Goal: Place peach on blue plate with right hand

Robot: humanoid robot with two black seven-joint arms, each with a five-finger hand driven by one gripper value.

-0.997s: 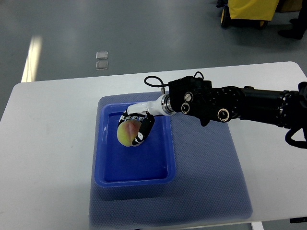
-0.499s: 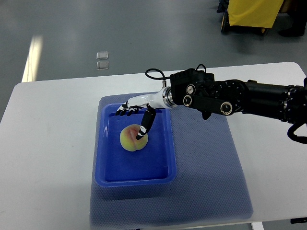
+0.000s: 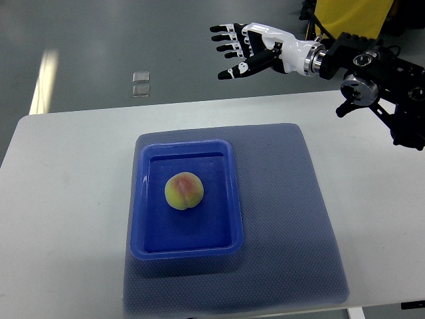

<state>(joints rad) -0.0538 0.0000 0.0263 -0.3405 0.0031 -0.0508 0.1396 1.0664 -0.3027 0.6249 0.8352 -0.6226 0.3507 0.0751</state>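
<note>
A yellow-pink peach lies alone inside the blue rectangular plate, near its middle. My right hand is raised high at the upper right, well away from the plate, over the far edge of the table. Its white-and-black fingers are spread and hold nothing. The black right arm comes in from the right edge. No left arm shows.
The plate rests on a blue-grey mat on a white table. Beyond the table is grey floor, with a yellow cart at the top right and two small square floor markers.
The right hand let go of the peach, opened, and lifted up and back to the right, away from the plate. The peach stays in the plate.
</note>
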